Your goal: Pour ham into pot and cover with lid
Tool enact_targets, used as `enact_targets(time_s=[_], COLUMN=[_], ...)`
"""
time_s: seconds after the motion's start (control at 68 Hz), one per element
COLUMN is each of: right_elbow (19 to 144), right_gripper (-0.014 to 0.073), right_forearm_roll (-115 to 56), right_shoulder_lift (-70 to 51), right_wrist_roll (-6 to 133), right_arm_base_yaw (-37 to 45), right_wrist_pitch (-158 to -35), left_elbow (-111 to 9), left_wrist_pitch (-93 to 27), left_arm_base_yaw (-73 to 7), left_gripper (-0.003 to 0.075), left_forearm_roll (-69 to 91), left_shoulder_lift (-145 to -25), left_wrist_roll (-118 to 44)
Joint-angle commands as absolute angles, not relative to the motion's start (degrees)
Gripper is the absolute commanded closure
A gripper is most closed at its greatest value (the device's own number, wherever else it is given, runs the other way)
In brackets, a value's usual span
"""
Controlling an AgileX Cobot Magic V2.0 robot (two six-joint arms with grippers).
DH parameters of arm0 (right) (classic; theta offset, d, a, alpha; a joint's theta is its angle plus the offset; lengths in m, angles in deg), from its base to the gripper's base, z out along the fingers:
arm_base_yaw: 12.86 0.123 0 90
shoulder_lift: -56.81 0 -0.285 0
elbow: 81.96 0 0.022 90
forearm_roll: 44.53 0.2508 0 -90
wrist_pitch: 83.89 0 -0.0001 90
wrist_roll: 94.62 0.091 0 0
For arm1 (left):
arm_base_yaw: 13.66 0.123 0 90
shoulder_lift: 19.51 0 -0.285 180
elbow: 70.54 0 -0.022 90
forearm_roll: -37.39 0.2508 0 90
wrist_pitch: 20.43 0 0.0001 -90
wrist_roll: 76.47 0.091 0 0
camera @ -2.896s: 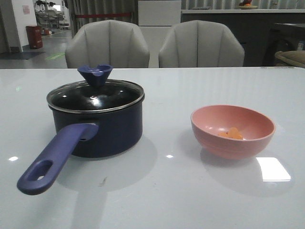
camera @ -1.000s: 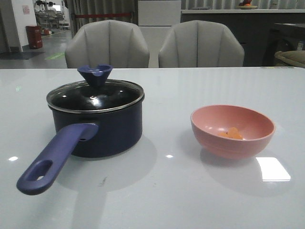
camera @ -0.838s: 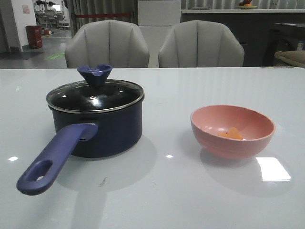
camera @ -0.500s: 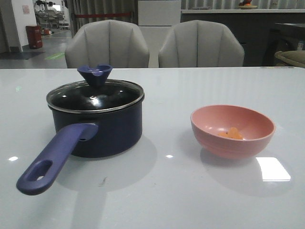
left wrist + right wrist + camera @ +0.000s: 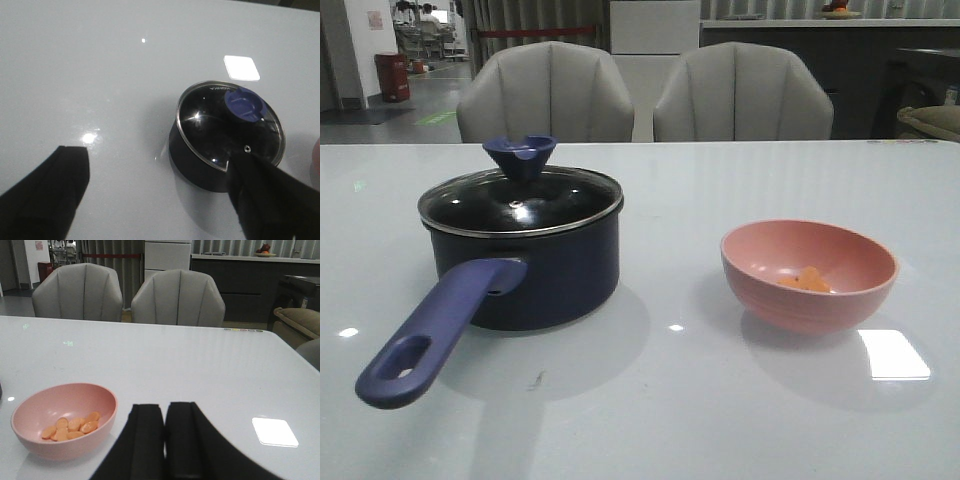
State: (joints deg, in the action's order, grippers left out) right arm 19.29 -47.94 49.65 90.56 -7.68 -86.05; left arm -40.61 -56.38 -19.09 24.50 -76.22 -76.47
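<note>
Looking forward over the white table (image 5: 650, 420), I see the pot (image 5: 535, 270) on my left side, its long purple-blue handle (image 5: 430, 330) pointing toward me and a little outward. The lid (image 5: 520, 200) sits closed on the pot's rim, its dark blue knob (image 5: 519, 156) upright on top. Well apart from it, on my right side, stands the pink bowl (image 5: 808, 275), and the ham (image 5: 805, 281) lies in a small heap at the bottom of that bowl.

My left gripper (image 5: 160, 200) hangs above the table with its two dark fingers (image 5: 45, 195) spread wide apart; it grasps nothing. From that wrist the lidded pot (image 5: 200, 165) shows from above, partly behind one finger, with the knob (image 5: 242, 104) off toward the lid's far edge.

My right gripper (image 5: 165, 440) is clenched, its two black fingers (image 5: 142, 440) pressed together with only a thin seam between them and nothing held. It sits near the pink bowl (image 5: 65, 432) without touching it, and the orange ham pieces (image 5: 70, 426) are plainly visible inside. Two grey chairs (image 5: 645, 92) stand behind the table's far edge.
</note>
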Motion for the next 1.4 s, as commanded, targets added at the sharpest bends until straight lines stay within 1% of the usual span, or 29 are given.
enact_targets(time_s=[0.0,0.162,0.397,0.603,0.838,1.132,1.249,1.382], right_elbow=[19.59,19.59,19.59,19.59,19.59,19.59,19.59,19.59], right_gripper=[0.0428,0.0428,0.0428,0.0428,0.0428,0.0428,0.0428,0.0428], right_forearm_roll=[-48.66,-48.66,-48.66,-48.66,-48.66,-48.66,-48.66,-48.66], right_shoulder_lift=[50.74,50.74,50.74,50.74,50.74,50.74,50.74,50.74], right_wrist_roll=[90.41,90.41,90.41,90.41,90.41,90.41,90.41,90.41], right_arm_base_yaw=[-7.94,-7.94,-7.94,-7.94,-7.94,-7.94,-7.94,-7.94], right_wrist_pitch=[-81.83,-81.83,-81.83,-81.83,-81.83,-81.83,-81.83,-81.83], left_elbow=[-46.86,-52.40,-60.28,-70.12,-80.66,-89.78,-92.94,-94.58], left_wrist_pitch=[-55.49,-55.69,-55.70,-60.74,-69.00,-75.46,-78.92,-79.59], left_arm_base_yaw=[-20.48,-25.05,-33.25,-37.85,-41.11,-42.90,-42.90,-42.90], left_gripper=[0.0106,0.0108,0.0151,0.0151,0.0151,0.0151,0.0151,0.0148], left_forearm_roll=[23.04,23.04,23.04,24.58,37.39,38.33,41.97,43.52], left_shoulder_lift=[-82.61,-92.47,-103.61,-112.57,-121.05,-128.27,-130.78,-132.76], left_wrist_roll=[-77.20,-77.20,-77.20,-77.32,-87.88,-91.09,-94.27,-95.56])
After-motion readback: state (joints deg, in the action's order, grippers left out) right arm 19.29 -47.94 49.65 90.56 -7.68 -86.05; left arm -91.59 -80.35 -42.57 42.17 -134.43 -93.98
